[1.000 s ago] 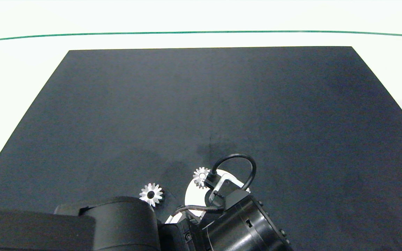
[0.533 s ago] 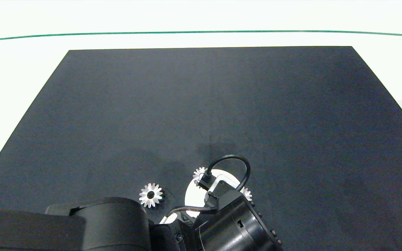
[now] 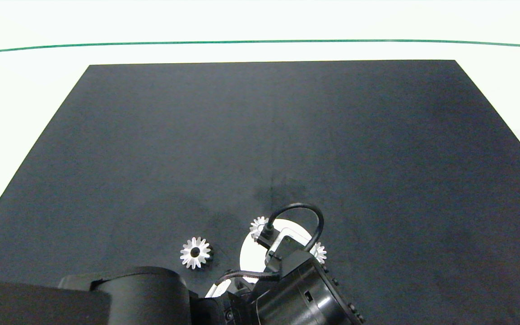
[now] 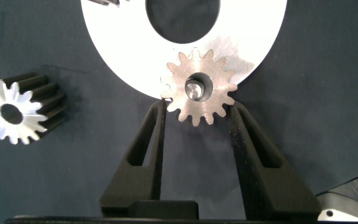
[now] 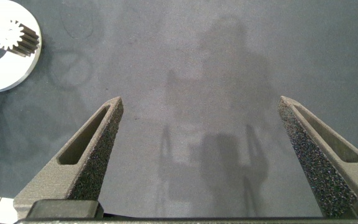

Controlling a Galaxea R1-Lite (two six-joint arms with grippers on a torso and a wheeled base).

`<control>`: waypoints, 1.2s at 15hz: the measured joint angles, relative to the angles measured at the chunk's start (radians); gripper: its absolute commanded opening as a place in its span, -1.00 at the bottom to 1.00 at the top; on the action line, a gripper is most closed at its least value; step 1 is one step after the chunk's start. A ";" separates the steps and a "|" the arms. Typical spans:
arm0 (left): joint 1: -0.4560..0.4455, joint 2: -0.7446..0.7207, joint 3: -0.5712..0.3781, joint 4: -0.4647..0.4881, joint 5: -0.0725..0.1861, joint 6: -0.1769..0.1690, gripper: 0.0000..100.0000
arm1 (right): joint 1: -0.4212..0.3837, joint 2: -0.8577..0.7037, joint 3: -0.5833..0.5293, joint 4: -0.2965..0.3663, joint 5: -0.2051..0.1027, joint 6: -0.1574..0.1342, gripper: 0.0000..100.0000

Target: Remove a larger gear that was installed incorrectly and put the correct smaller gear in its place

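On the dark mat covering the pale surface (image 3: 39, 54), the left claw (image 4: 196, 118) brackets the larger gear (image 4: 197, 87), still pinned on the white ring (image 4: 253, 37), fingers barely touching, presumably to lift it; the right claw (image 5: 201, 155) idles wide open, empty.

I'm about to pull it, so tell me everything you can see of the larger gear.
The larger gear is silver metal, with pointed teeth. It lies flat on the white ring plate, overhanging its edge, a pin inside its bore. The open left gripper straddles it; contact is unclear.
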 measured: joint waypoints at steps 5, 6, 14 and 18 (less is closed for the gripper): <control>0.000 -0.001 0.044 -0.067 -0.002 0.001 -0.62 | 0.000 0.000 0.000 0.000 0.000 0.000 1.00; -0.001 -0.002 0.056 -0.082 -0.006 0.002 -0.62 | 0.000 0.000 0.000 0.000 0.000 0.000 1.00; 0.007 -0.057 0.142 -0.081 -0.010 0.007 1.00 | 0.000 0.000 0.000 0.000 0.000 0.000 1.00; 0.010 -0.078 0.157 -0.082 -0.009 0.004 1.00 | 0.000 0.000 0.000 0.000 0.000 0.000 1.00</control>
